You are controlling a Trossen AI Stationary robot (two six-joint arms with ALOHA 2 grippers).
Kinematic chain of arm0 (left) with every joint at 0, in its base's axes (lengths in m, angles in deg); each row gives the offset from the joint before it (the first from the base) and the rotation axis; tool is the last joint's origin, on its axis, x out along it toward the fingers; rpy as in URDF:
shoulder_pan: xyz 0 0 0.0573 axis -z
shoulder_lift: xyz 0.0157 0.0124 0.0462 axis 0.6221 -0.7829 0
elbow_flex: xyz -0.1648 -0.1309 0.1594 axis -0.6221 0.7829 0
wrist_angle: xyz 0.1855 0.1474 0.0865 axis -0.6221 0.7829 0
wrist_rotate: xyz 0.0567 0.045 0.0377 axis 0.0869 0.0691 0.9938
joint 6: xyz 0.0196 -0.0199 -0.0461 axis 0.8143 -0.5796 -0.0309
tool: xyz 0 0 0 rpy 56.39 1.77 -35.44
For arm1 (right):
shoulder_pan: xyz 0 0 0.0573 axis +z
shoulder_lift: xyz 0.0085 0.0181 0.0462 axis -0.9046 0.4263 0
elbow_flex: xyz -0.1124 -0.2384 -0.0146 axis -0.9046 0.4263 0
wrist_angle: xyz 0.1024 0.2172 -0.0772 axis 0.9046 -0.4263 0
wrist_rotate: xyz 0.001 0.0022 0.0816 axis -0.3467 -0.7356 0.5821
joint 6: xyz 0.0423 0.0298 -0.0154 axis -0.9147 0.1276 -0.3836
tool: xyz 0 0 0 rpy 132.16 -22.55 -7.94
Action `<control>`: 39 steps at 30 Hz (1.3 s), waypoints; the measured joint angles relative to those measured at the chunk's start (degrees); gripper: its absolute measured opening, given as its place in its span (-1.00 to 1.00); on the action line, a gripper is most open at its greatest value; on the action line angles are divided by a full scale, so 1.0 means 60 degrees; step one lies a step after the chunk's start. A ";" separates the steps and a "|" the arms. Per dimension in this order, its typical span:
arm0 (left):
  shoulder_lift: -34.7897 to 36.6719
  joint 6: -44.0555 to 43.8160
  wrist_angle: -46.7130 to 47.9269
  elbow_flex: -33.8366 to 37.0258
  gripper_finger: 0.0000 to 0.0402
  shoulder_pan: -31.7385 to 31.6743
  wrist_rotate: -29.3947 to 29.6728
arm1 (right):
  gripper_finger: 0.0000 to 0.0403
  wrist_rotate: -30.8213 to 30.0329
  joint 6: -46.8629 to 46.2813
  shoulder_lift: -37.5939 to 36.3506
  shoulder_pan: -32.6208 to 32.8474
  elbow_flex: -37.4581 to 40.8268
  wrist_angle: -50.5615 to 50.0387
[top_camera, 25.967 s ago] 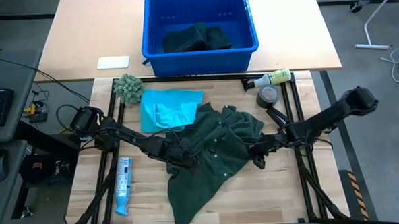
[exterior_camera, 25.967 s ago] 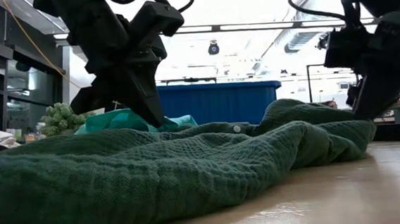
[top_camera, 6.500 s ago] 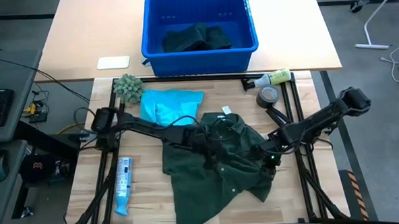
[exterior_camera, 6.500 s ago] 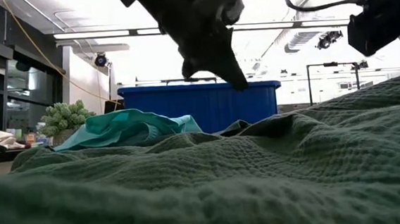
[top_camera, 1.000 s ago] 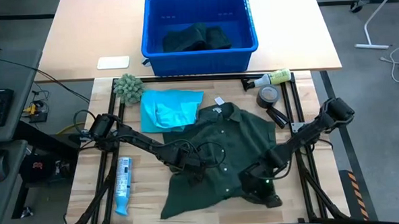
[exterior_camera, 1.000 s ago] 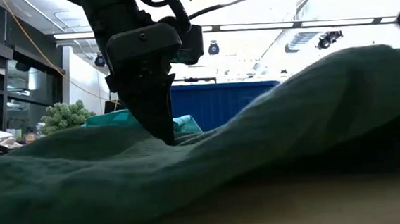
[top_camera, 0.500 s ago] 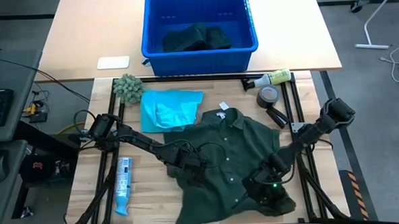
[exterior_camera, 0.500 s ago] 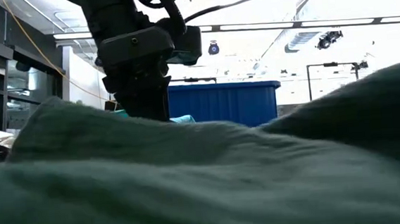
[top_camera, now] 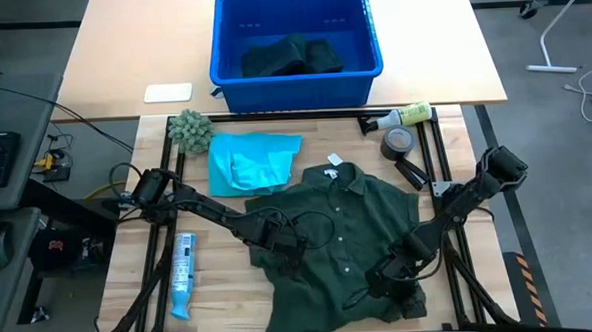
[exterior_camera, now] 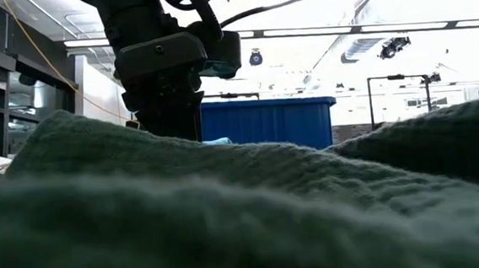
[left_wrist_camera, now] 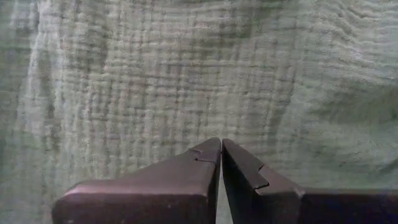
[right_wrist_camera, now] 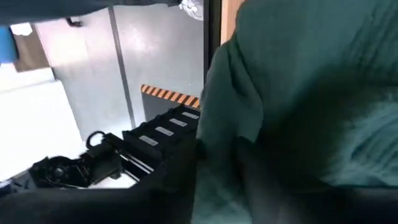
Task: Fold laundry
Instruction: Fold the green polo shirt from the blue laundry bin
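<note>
l hand (left_wrist_camera: 220, 152) shut on green shirt (top_camera: 349, 224); r hand (top_camera: 386, 279) opening at hem.

The table centre is covered by the dark green shirt (top_camera: 339, 234), spread from collar to near edge. At 11 o'clock of it lies the turquoise shirt (top_camera: 251, 160), touching; the fuzzy ball (top_camera: 189, 130) sits beyond. At 9 o'clock a blue tube (top_camera: 182, 273) narrows the bare wood strip. At 1 o'clock a bottle (top_camera: 402, 114) and tape roll (top_camera: 399, 140) crowd the corner (passage tight). Bare wood (top_camera: 217, 300) remains at 8 o'clock.
</note>
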 joint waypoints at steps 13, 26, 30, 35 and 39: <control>0.0169 -0.0007 0.0497 0.0000 -1.00 -0.0160 0.0319 | -0.59 -0.1052 -0.0310 -0.0397 -0.0033 -0.0004 -0.2105; 0.1031 0.0069 -0.0694 0.0000 -1.00 -0.1549 0.0759 | -1.00 -0.5237 -0.1933 -0.2080 -0.4116 0.2999 -0.0061; 0.1027 -0.0032 -0.1961 -0.0006 -1.00 -0.1935 0.0098 | -1.00 -0.5329 -0.3145 -0.2924 -0.4776 0.4279 0.1569; 0.1034 -0.0399 -0.2381 0.0197 -1.00 -0.1844 0.0007 | -1.00 -0.5420 -0.3649 -0.3808 -0.4675 0.4774 0.1241; 0.1014 -0.1798 -0.4083 0.1547 -1.00 -0.1531 -0.0629 | -1.00 -0.5873 -0.4041 -0.4033 -0.4527 0.4834 0.0762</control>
